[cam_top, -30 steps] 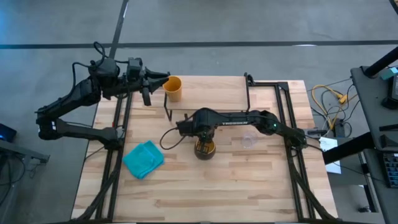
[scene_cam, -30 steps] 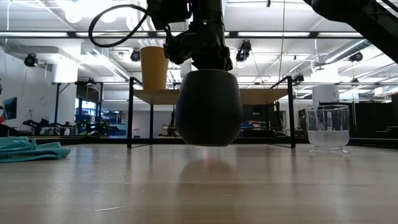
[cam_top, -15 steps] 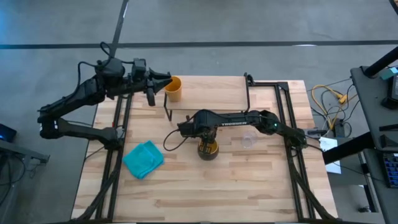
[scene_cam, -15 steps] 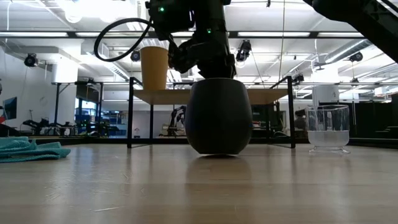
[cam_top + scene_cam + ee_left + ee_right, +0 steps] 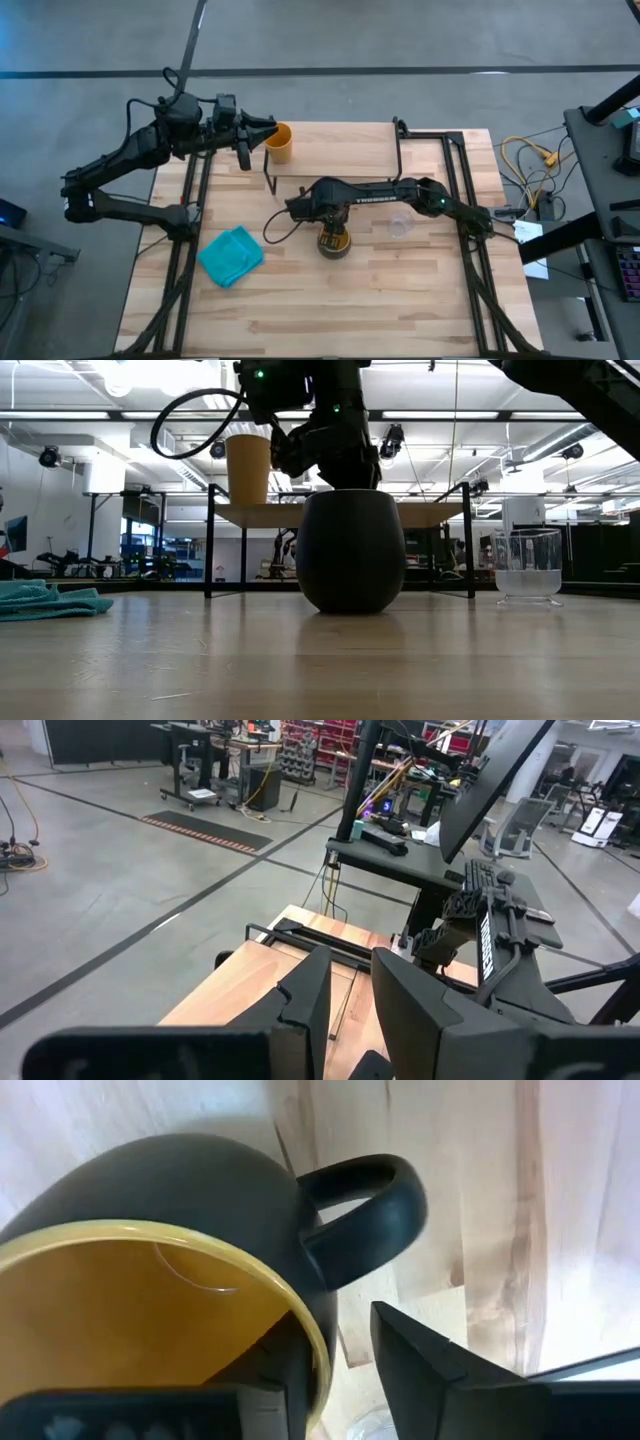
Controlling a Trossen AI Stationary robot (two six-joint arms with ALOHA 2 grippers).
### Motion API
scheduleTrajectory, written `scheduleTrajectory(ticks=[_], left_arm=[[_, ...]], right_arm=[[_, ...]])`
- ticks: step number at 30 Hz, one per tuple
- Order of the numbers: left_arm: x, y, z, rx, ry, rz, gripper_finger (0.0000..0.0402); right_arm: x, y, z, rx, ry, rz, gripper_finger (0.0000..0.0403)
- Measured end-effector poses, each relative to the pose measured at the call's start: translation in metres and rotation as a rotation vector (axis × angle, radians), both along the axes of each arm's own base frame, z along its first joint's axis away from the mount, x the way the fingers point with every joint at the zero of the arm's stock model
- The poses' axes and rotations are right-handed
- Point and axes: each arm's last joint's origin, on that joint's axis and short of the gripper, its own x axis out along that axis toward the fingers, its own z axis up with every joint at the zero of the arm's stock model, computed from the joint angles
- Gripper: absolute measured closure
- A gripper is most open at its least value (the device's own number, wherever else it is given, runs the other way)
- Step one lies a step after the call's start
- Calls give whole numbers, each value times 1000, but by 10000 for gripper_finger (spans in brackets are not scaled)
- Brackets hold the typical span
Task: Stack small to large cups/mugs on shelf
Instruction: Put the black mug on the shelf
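Note:
The dark mug (image 5: 350, 550), yellow-orange inside (image 5: 130, 1310), stands upright with its base on the table in front of the shelf (image 5: 335, 150). My right gripper (image 5: 340, 1370) points down over the mug and is open, one finger inside the mug (image 5: 333, 242) and one outside, beside the handle (image 5: 370, 1200). The handleless yellow-orange cup (image 5: 278, 142) stands on the shelf's left end (image 5: 247, 468). My left gripper (image 5: 262, 130) hovers level just left of that cup, open with nothing between its fingers (image 5: 350, 990). The clear glass (image 5: 527, 565) stands on the table to the mug's right (image 5: 400, 225). My right gripper straddles the mug's rim (image 5: 318, 1350) next to the handle, coming from above. The outer finger (image 5: 430, 1370) stands off the wall with a gap. Whether the inner finger touches the inside wall, I cannot tell. The mug rests on the table by its own base.
A teal cloth (image 5: 232, 255) lies crumpled on the table's near left. The shelf's thin black legs (image 5: 208, 545) stand behind the mug. Bare board runs along the shelf to the right of the yellow-orange cup.
My right gripper has come down with the dark mug. The mug hung clear of the table a second ago; now it stands on its base, upright.

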Motion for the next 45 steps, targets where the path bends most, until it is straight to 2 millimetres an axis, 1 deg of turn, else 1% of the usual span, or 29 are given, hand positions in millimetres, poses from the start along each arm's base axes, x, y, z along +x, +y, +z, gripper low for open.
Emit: scheduleTrajectory(ticks=[7,12,25,34,41,45], left_arm=[[0,0,0,0,-1,0,338],[0,0,0,1,-2,0,338],[-4,-2,2,5,-14,-1,338],[-12,-4,6,20,-31,-2,338],[-14,-5,6,27,-32,-2,338],[-14,-5,6,62,-21,-5,338]], right_arm=[[-7,0,22,1,-54,-44,309],[-10,2,31,71,-71,-73,314],[-10,3,30,79,-68,-188,314],[-15,5,12,87,11,-235,314],[-20,5,14,105,20,-249,315],[-20,5,14,108,20,-248,328]])
